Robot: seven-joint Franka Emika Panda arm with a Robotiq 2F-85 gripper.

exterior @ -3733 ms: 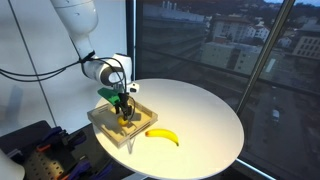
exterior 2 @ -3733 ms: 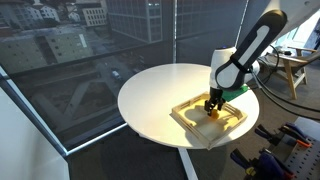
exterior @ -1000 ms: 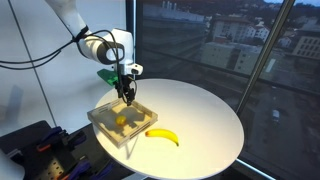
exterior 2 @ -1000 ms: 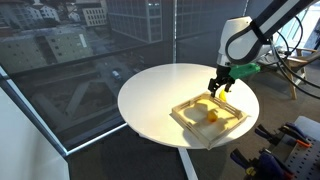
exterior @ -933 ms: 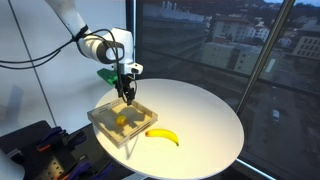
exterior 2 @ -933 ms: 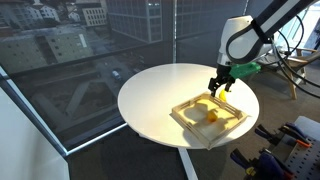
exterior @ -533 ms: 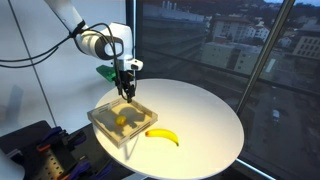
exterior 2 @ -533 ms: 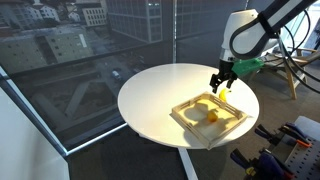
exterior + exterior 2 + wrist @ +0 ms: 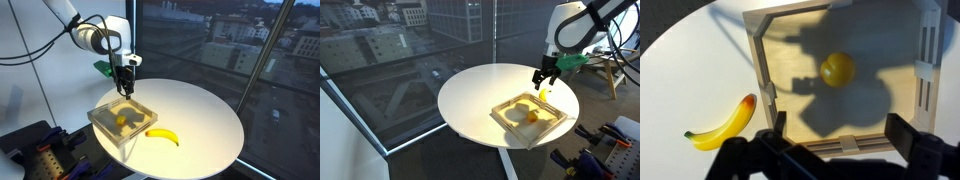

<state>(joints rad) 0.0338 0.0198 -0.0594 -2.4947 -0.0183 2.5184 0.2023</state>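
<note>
A wooden tray point(image 9: 104, 129) stands near the edge of a round white table point(image 9: 205, 115). A round yellow fruit point(image 9: 837, 68) lies inside the tray, also seen as a small yellow ball point(image 9: 532, 116) in an exterior view. A banana point(image 9: 162, 135) lies on the table just beside the tray, at the left in the wrist view point(image 9: 725, 124). My gripper point(image 9: 126, 91) hangs well above the tray, open and empty; in the wrist view its dark fingers point(image 9: 908, 134) stand wide apart over the tray's near rim point(image 9: 840, 143). Its shadow falls across the tray floor.
Large windows point(image 9: 230, 40) stand close behind the table. Dark equipment point(image 9: 40, 150) sits low beside the table near the robot base. A wooden stool point(image 9: 612, 66) is at the far side of an exterior view. The table's edge runs right beside the tray point(image 9: 507, 119).
The gripper has risen straight up from inside the tray, still open. The round fruit stays on the tray floor, and the banana has not moved.
</note>
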